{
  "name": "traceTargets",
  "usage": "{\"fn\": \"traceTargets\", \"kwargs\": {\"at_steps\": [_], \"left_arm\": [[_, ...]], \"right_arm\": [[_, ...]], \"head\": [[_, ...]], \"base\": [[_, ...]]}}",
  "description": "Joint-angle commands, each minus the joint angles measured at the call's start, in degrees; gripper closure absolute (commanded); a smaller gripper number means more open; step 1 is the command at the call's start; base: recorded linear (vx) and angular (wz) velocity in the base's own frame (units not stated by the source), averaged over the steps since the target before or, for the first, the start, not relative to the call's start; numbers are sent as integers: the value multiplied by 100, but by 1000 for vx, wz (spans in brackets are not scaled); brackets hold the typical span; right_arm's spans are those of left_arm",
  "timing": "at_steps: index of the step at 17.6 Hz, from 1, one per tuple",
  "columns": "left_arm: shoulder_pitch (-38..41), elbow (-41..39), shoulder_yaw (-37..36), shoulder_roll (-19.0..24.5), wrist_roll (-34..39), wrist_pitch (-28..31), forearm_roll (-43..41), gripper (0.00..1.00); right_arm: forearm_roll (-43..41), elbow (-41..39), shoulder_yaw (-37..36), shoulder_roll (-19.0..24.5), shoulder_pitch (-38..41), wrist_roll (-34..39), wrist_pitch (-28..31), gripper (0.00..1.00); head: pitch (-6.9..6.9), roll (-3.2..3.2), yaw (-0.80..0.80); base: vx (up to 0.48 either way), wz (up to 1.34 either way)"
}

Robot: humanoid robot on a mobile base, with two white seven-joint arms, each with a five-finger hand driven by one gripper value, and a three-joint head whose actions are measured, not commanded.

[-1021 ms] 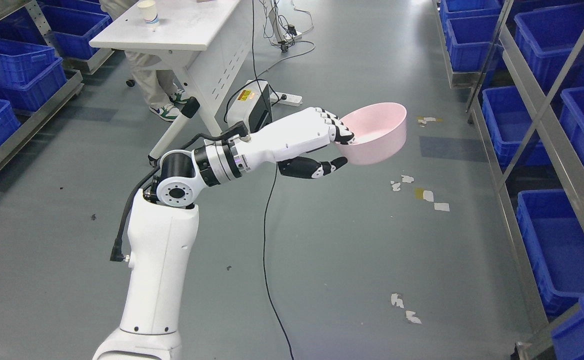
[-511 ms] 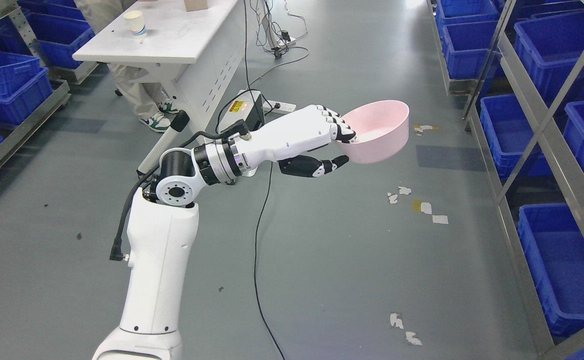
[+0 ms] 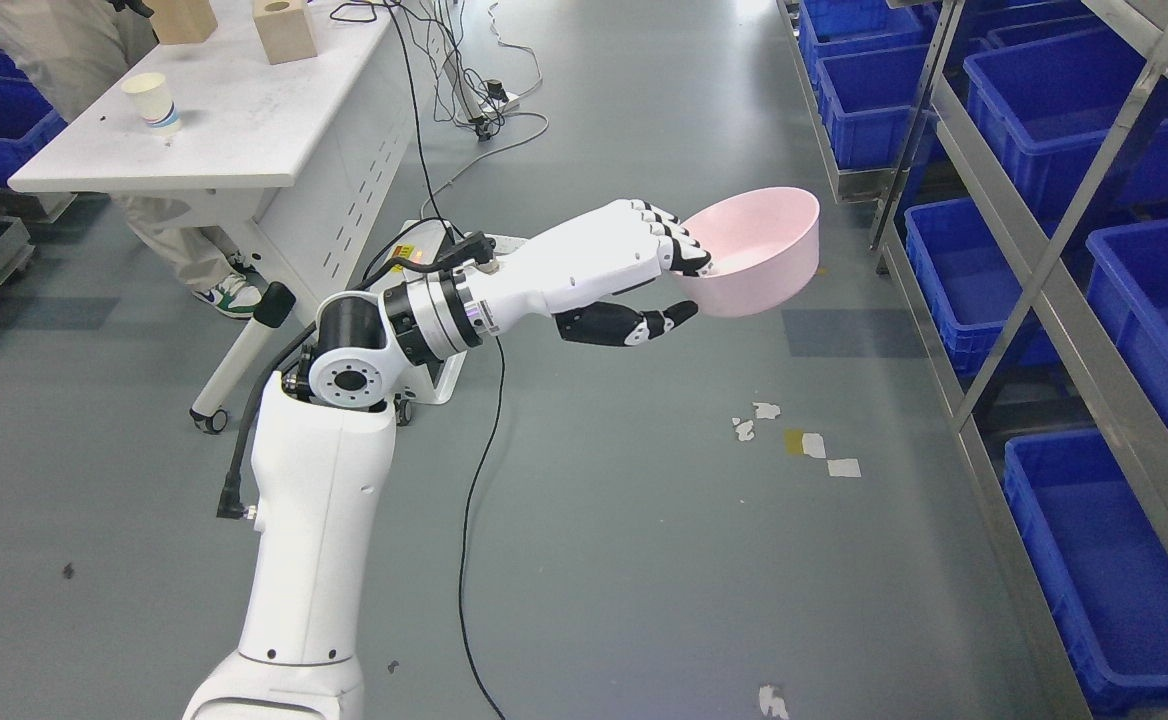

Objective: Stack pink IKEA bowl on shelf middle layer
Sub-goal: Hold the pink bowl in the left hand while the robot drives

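Observation:
My left hand [image 3: 686, 288] reaches out over the grey floor and is shut on the near rim of a pink bowl [image 3: 759, 250]. Its fingers [image 3: 684, 245] hook over the rim into the bowl, and the thumb lies under it. The bowl hangs upright in the air, a little tilted, left of the metal shelf [image 3: 1019, 265] that runs along the right side. The shelf's levels hold blue bins [image 3: 1044, 105]. No right arm shows.
A white table [image 3: 204, 130] stands at the upper left with a paper cup [image 3: 149, 100] and wooden blocks [image 3: 282, 30]; a person's legs [image 3: 184, 250] are behind it. A black cable [image 3: 474, 480] trails across the floor. Scraps of tape [image 3: 804, 445] lie near the shelf.
The whole picture has shifted down and to the left in the frame, so the camera has moved. The hand holds the bowl the same way, now a little closer to the shelf.

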Motion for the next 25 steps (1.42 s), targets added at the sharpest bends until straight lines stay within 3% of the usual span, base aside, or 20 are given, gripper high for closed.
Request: {"fn": "traceTargets", "kwargs": {"at_steps": [1,25], "left_arm": [[-52,-23,21,100,-9,2,-3,98],[-307,-32,-40,100,-18,2,-91,98]], "right_arm": [[0,-100,0,-100,132,4,3,0],[0,-100,0,-100,132,4,3,0]], "head": [[0,0,0],[0,0,0]], "base": [[236,-66],[243,22]]}}
